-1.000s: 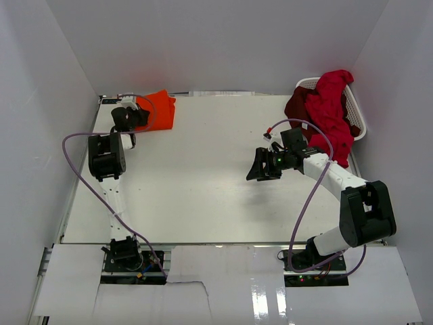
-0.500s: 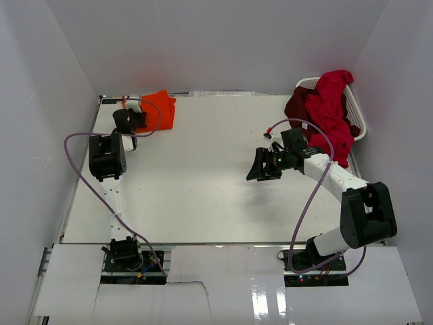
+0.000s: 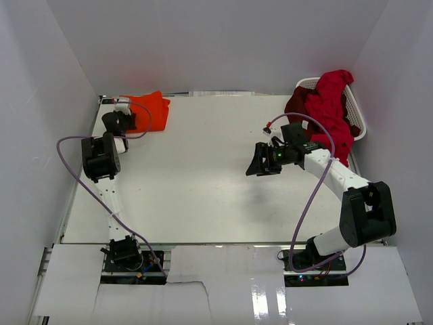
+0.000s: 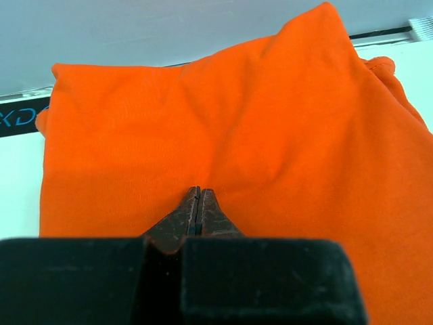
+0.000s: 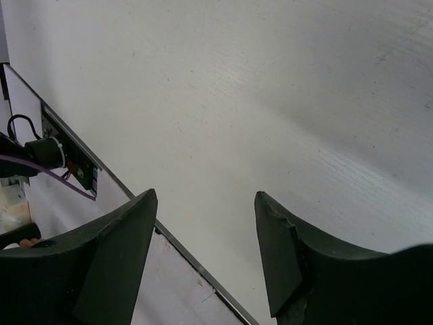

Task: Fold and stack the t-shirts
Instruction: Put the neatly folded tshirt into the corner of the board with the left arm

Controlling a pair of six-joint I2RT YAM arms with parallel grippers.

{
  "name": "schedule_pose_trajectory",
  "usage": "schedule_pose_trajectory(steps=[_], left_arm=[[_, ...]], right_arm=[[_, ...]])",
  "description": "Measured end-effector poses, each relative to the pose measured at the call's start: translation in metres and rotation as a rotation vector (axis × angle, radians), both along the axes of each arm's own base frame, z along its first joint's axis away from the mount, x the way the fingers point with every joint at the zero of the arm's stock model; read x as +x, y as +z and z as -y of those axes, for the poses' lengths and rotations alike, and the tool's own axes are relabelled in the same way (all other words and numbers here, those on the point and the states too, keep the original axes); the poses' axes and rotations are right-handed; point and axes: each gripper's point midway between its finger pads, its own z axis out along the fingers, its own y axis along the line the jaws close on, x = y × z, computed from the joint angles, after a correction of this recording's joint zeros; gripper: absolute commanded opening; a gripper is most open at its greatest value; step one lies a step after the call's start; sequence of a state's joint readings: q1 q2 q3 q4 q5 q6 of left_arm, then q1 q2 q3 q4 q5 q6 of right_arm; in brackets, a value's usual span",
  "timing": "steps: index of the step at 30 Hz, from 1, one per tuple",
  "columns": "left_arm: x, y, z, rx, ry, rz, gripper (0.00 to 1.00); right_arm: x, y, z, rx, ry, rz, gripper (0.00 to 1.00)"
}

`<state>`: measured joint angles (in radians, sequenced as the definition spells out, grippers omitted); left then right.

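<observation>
While my left gripper sits at the far left corner of the table, its jaws are pressed fully together, and their tips rest on the orange t-shirt. Creases in the cloth run toward the tips, but I cannot tell whether any fabric is caught between them. That shirt lies folded against the far edge of the table, just right of my left wrist. My right gripper hangs over bare table right of centre with its jaws spread wide and nothing between them. On the far right, the crimson red t-shirt is draped over the rim of the white basket, with the dark maroon t-shirt bunched beside it on its left.
</observation>
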<state>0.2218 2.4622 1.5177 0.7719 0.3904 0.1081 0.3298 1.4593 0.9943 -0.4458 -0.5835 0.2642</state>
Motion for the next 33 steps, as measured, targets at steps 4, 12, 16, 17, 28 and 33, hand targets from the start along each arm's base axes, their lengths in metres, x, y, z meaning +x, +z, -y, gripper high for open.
schedule_pose_trajectory(steps=[4,12,16,17,28,33], left_arm=[[0.001,0.0,-0.013,-0.001,-0.008,0.018,0.0],[0.017,-0.001,-0.031,0.051,0.0,0.06,0.0],[0.025,0.002,-0.038,0.067,0.005,0.073,0.0],[0.026,0.002,-0.042,0.065,0.007,0.072,0.0],[0.017,0.001,-0.079,0.004,0.052,0.062,0.0],[0.018,0.008,-0.065,0.001,0.045,0.063,0.0]], right_arm=[[-0.001,-0.002,0.0,-0.005,-0.001,-0.015,0.66],[0.012,0.006,-0.004,-0.007,-0.002,-0.018,0.66],[0.018,0.006,-0.006,-0.012,-0.002,-0.028,0.66],[0.019,0.005,-0.006,-0.014,-0.003,-0.031,0.66],[0.016,0.003,-0.011,-0.008,-0.002,-0.055,0.66],[0.014,0.003,-0.014,-0.008,0.007,-0.053,0.66]])
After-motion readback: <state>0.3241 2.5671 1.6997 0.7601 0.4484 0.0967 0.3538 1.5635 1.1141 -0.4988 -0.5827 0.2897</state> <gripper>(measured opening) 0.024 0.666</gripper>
